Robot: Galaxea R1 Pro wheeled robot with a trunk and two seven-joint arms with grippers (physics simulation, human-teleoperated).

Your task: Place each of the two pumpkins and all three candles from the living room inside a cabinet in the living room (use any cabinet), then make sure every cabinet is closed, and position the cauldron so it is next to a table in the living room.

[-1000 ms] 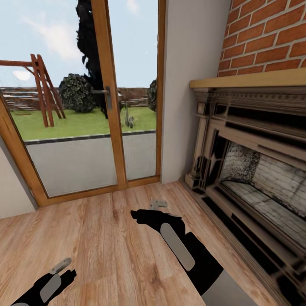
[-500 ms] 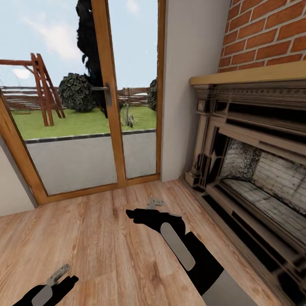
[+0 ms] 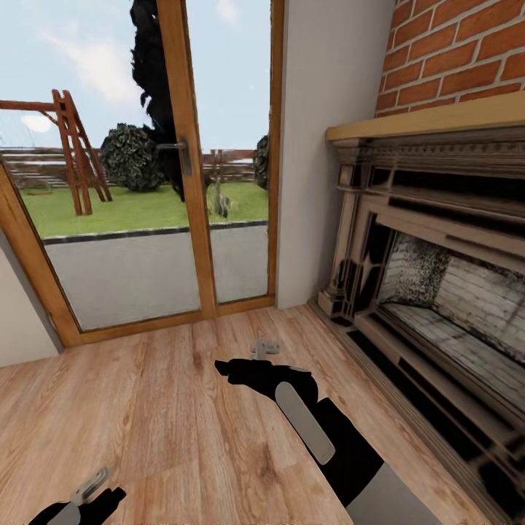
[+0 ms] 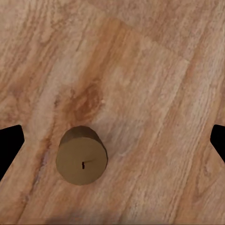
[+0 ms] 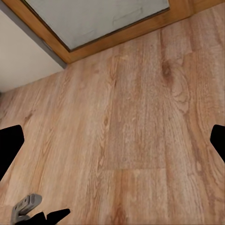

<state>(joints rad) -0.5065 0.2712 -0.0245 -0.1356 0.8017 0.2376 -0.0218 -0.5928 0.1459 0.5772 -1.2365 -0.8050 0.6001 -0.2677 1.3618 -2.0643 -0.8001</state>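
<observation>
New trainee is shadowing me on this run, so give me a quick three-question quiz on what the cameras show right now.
1. True or false: the candle in the left wrist view stands upright on the wooden floor.
2. How do the left gripper fingers stand around the candle? A) shut on it B) open, apart from it C) lying under it
3. In the head view, what lies to the right of the right gripper?

Key: 1. True, its top and wick face the camera. 2. B. 3. The fireplace, below a brick wall.
</observation>
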